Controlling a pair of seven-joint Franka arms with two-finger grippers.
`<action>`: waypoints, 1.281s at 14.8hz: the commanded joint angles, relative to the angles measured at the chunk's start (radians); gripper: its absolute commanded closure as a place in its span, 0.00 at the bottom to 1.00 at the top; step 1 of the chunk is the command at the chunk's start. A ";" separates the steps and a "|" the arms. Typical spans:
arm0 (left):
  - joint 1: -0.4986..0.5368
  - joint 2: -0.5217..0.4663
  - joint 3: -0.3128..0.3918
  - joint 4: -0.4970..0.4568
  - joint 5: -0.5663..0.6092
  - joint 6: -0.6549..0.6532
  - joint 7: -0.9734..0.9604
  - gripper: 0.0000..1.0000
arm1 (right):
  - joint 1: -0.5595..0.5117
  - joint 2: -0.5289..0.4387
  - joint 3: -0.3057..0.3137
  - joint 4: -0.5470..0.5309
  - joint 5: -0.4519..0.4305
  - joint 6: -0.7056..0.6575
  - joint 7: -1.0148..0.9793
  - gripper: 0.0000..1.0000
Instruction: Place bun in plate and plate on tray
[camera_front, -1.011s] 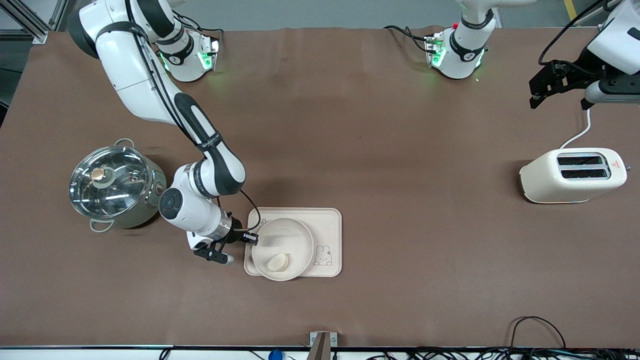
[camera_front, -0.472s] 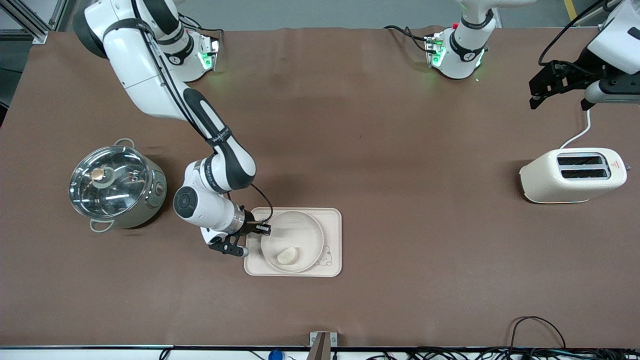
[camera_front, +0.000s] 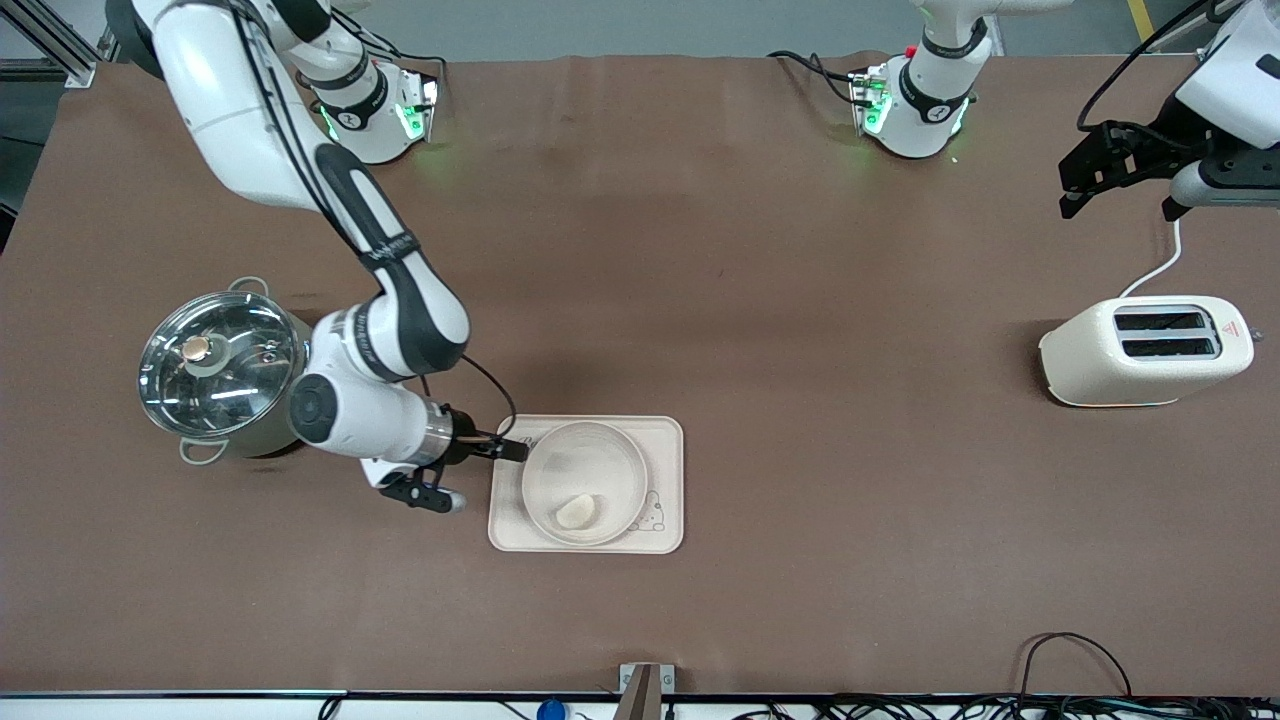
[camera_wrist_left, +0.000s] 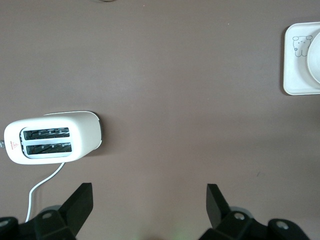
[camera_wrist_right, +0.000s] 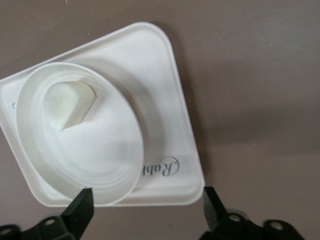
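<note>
The round plate (camera_front: 590, 455) lies on the rectangular "Rabbit" tray (camera_front: 664, 440), near the tray's middle. The small cream bun (camera_front: 578, 511) rests inside the plate, flat-cut side showing. My right gripper (camera_front: 482, 477) is open just off the tray's edge, low over the table, touching nothing. The right wrist view shows the bun (camera_wrist_right: 67, 105), the plate (camera_wrist_right: 100, 155) and the tray (camera_wrist_right: 160, 65) ahead of that open gripper (camera_wrist_right: 147, 197). My left gripper (camera_front: 1118, 208) hangs open and empty over the table at the left arm's end, waiting; its own view (camera_wrist_left: 148, 192) shows bare table between the fingers.
A steel pot with a glass lid (camera_front: 225, 370) stands close beside the right arm's wrist. A cream toaster (camera_front: 1145, 350) with a white cord sits at the left arm's end, also seen as the toaster (camera_wrist_left: 52, 142) in the left wrist view.
The right gripper slid the plate fully onto the tray, opened and let go of its rim, then drew back toward the pot. The left arm has not moved.
</note>
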 joint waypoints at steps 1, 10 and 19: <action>0.008 -0.013 0.002 -0.007 -0.021 0.004 0.019 0.00 | -0.086 -0.107 0.010 -0.032 -0.038 -0.110 -0.036 0.00; 0.006 -0.008 0.002 -0.009 -0.021 0.007 0.019 0.00 | -0.267 -0.547 0.014 -0.023 -0.376 -0.495 -0.192 0.00; 0.006 -0.008 0.002 -0.007 -0.006 -0.014 0.013 0.00 | -0.402 -0.795 -0.040 -0.043 -0.371 -0.682 -0.453 0.00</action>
